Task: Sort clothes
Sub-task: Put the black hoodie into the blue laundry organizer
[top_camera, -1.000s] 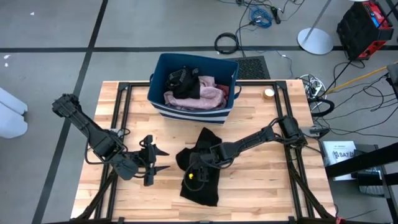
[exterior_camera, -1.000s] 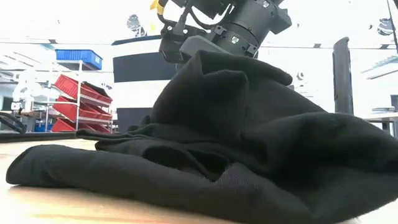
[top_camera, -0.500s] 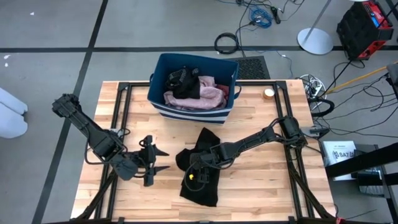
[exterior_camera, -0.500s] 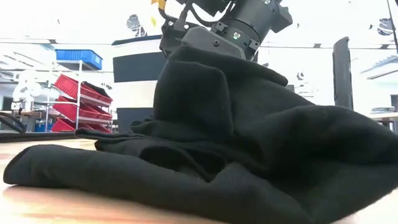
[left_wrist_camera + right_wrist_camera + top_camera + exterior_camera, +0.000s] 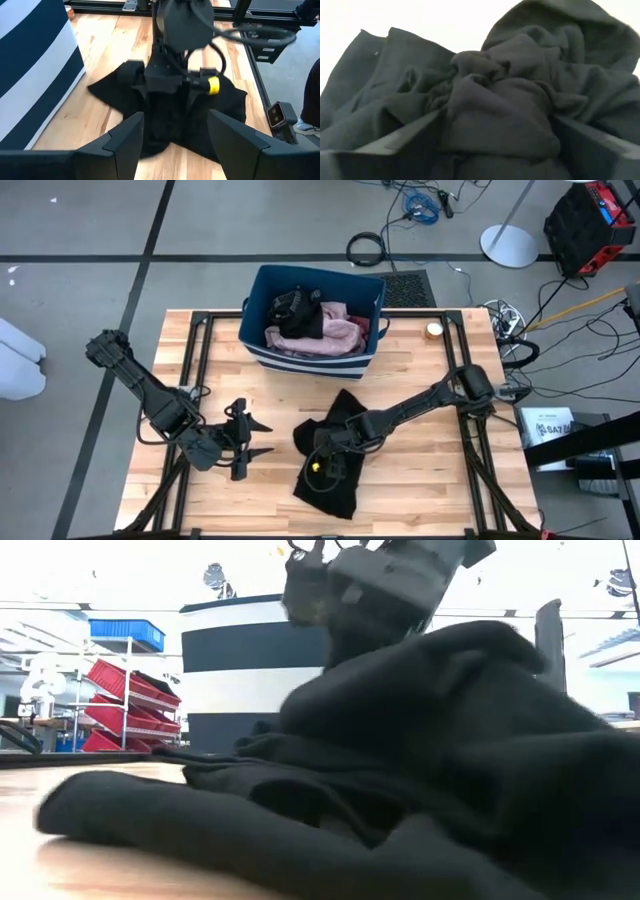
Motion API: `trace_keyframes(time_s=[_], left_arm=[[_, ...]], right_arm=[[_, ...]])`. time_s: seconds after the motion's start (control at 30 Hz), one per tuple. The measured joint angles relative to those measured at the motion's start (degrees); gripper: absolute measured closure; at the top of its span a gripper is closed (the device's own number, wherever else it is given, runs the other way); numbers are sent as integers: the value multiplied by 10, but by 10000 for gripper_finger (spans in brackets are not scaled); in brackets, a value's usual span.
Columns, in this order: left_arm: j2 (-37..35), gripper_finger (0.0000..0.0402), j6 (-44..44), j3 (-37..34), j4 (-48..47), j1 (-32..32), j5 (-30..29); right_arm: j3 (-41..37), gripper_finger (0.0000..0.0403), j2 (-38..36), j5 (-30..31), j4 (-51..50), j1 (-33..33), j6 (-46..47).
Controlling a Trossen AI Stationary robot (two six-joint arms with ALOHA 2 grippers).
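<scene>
While the right claw bunches the black garment, fabric sits between its spread fingers.
Left claw waits partly open nearby.

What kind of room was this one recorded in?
Probably a robotics lab or workshop: a bare wooden table on a concrete floor, loose cables lying behind it, and shelving with red storage bins across the room.
</scene>
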Motion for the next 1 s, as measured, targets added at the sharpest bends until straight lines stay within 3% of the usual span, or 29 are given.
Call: trace_keyframes(time_s=[0.1, 0.37, 0.67, 1.0], left_arm=[[0, 173, 0, 0, 0, 0, 0], [0, 173, 4, 0, -1, 0, -2], [0, 173, 3, 0, 0, 0, -3], [0, 173, 0, 0, 1, 0, -3]], right_arm=[[-2, 16, -28, 1, -11, 6, -2], [0, 63, -84, 19, 4, 30, -27], [2, 45, -106, 82, 22, 31, -48], [2, 36, -45, 102, 31, 12, -63]])
